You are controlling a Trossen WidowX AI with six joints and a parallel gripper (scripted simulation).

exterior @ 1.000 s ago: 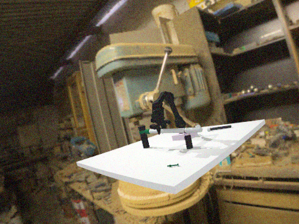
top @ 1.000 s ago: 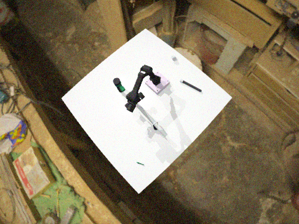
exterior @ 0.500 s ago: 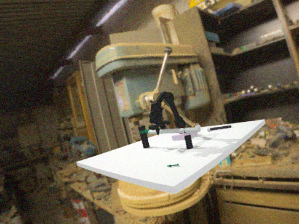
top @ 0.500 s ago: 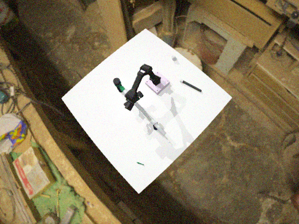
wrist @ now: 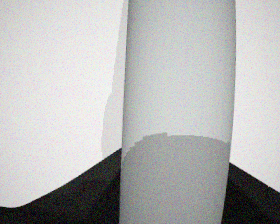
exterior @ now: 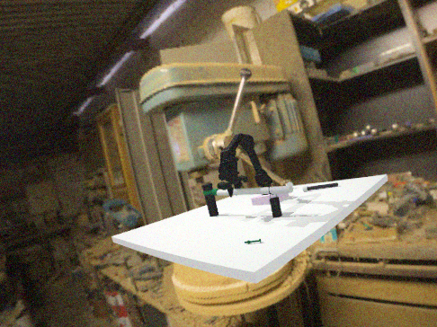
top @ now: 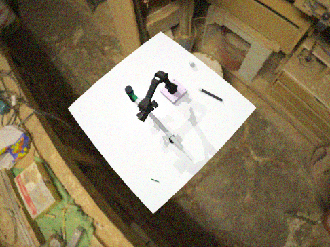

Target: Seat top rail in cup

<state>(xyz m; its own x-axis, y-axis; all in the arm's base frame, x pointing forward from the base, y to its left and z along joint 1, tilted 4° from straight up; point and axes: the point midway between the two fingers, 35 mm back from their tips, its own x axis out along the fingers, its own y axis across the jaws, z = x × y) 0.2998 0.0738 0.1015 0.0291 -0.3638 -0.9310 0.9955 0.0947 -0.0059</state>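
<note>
The grey rail (top: 161,123) (exterior: 252,190) (wrist: 177,100) runs level above the table, through the loop cap (top: 170,141) on the short black post (exterior: 275,207). Its other end meets the green cup and band (top: 134,97) (exterior: 210,192) on the big black post (exterior: 212,207). How deep the end sits in the cup cannot be told. The band is high on the post, close under the black cap (top: 128,89) (exterior: 207,186). My gripper (top: 148,110) (exterior: 230,190) (wrist: 166,160) is shut on the rail near the cup end, one finger on each side.
The arm's base stands on a pink plate (top: 174,99) (exterior: 261,199). A black rod (top: 211,95) (exterior: 320,187) lies beyond it. A small grey piece (top: 193,64) is near the back edge. A thin green piece (top: 155,180) (exterior: 253,242) lies near the front corner.
</note>
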